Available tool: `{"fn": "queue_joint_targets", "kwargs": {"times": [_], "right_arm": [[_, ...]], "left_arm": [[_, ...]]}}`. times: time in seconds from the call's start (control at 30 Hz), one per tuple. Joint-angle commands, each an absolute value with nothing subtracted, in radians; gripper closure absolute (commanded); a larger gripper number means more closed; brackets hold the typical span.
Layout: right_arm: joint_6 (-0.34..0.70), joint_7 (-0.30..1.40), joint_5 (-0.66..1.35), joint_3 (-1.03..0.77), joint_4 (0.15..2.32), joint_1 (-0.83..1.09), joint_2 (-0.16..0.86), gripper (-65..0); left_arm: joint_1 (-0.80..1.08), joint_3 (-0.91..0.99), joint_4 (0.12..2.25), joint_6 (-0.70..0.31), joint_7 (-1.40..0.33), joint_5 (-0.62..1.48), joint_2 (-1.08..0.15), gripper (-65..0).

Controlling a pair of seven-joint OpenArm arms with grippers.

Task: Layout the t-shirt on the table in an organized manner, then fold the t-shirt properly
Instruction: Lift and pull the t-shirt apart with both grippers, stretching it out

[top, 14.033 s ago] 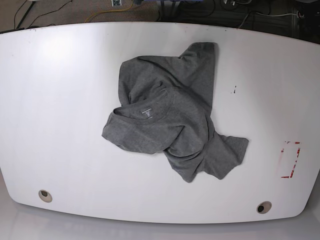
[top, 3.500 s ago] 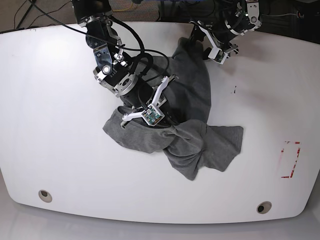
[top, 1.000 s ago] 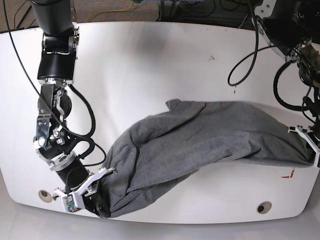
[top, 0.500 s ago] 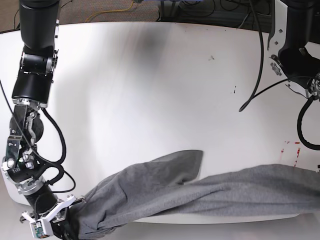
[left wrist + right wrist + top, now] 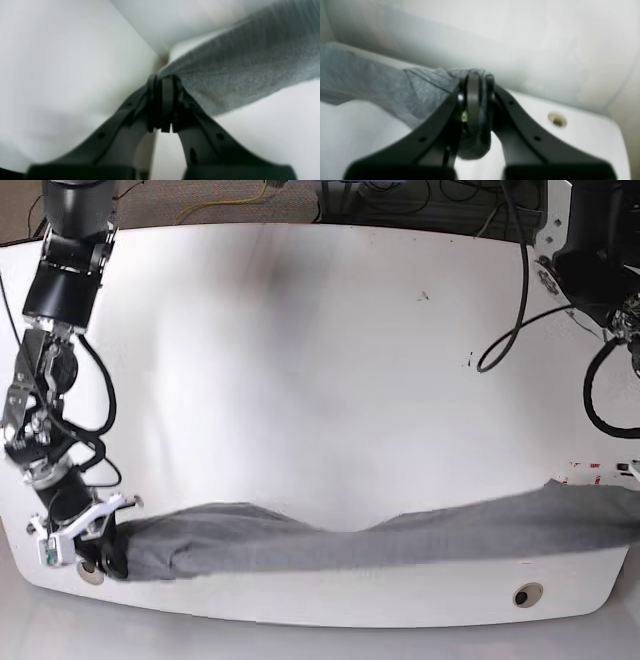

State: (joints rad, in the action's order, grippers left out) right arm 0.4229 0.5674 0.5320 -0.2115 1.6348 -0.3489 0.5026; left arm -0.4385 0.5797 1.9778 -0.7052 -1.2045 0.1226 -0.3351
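The dark grey t-shirt is pulled into a long, narrow band along the near edge of the white table. Its left end is pinched in my right gripper, which is shut on bunched fabric in the right wrist view. Its right end runs off the base view's right edge, where my left gripper is out of frame. In the left wrist view that gripper is shut on a corner of the t-shirt, which stretches away taut to the upper right.
One grommet hole sits near the front right edge, just below the cloth. Another lies beside my right gripper. Red tape marks are at the right. Cables hang over the far right corner.
Both arms have drawn the t-shirt toward the near edge and further apart. The loose, wide drape has flattened into a thin, stretched band, and the right gripper has come back over the table's front left corner.
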Motion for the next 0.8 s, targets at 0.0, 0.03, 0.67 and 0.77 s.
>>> {"fn": "queue_joint_targets", "kwargs": {"times": [0.0,0.03,0.67,0.77], "right_arm": [[0.415,0.539,0.539,-0.242,1.679,-0.282,0.506,0.0],[0.415,0.539,0.539,-0.246,1.684,-0.257,0.498,0.0],[0.484,0.538,0.53,-0.366,1.761,0.211,0.346,0.0],[0.483,0.538,0.53,-0.366,1.773,0.255,0.344,0.0]], "left_arm": [[-0.394,0.615,1.991,-0.698,-1.184,0.11,-0.325,0.0],[-0.375,0.622,1.991,-0.698,-1.184,0.11,-0.317,0.0],[0.094,0.662,1.992,-0.698,-1.066,0.108,-0.269,0.0],[0.134,0.699,1.992,-0.698,-1.066,0.108,-0.269,0.0]]}}
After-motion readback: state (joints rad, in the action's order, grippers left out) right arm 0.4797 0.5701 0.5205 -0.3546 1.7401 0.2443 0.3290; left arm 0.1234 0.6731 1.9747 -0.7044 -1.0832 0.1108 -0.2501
